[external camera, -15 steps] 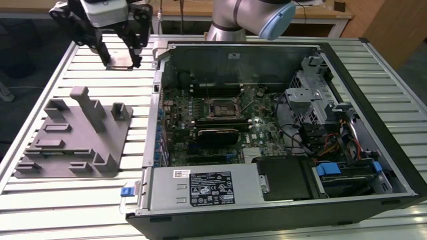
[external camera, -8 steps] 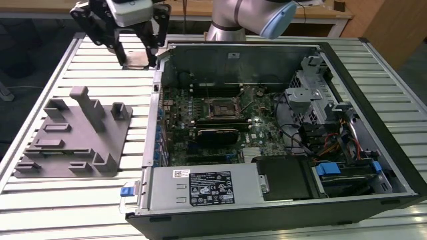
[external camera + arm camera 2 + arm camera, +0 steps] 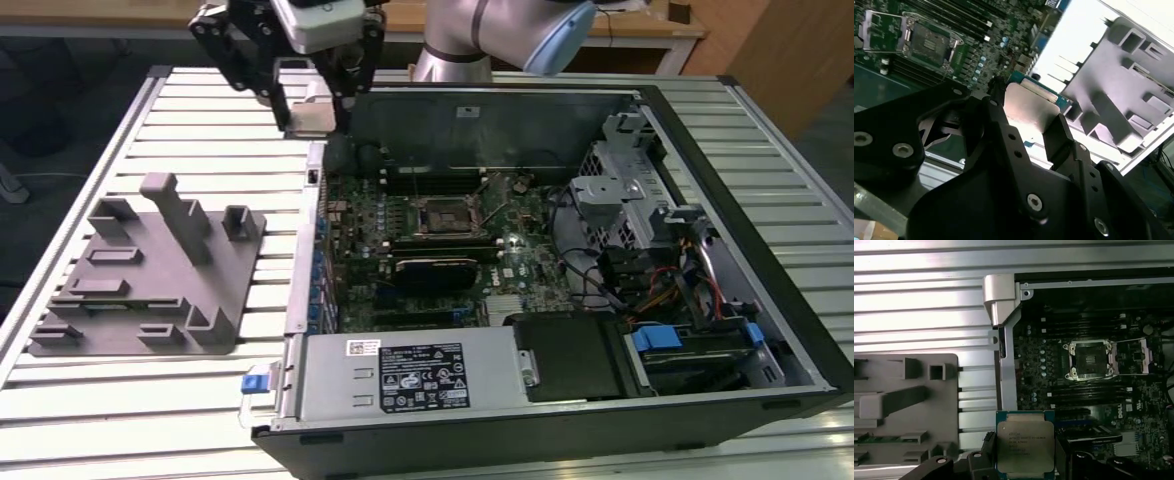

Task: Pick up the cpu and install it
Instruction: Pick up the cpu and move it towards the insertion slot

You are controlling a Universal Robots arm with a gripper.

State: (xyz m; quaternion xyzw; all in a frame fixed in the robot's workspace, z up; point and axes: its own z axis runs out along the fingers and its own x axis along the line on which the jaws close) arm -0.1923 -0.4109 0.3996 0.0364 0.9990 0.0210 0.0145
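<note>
Chip (image 3: 310, 116) and hand (image 3: 311, 126) hang together above the slatted table (image 3: 134, 130). They are just outside a corner of the open computer case (image 3: 507, 120), on the exterior view's left of it. The hand is clamped on the chip, with its black fingers (image 3: 999, 120) pressing in from opposite edges. I'd say that grip keeps anything from bearing on the silvery flat top, which faces out between the fingers in both wrist views.

Inside the case, the socket (image 3: 441, 215) sits in the middle of the green board, and its metal frame looks swung open to one side. That would leave the bare square ready to take the chip. The two are well apart, with the case wall between them, so the pick-up looks done and the fitting not yet.

A grey holder (image 3: 147, 280) with posts and slots lies flat on the table beside the case. It appears to be a rack that parks loose parts at known spots where the hand can find them.
</note>
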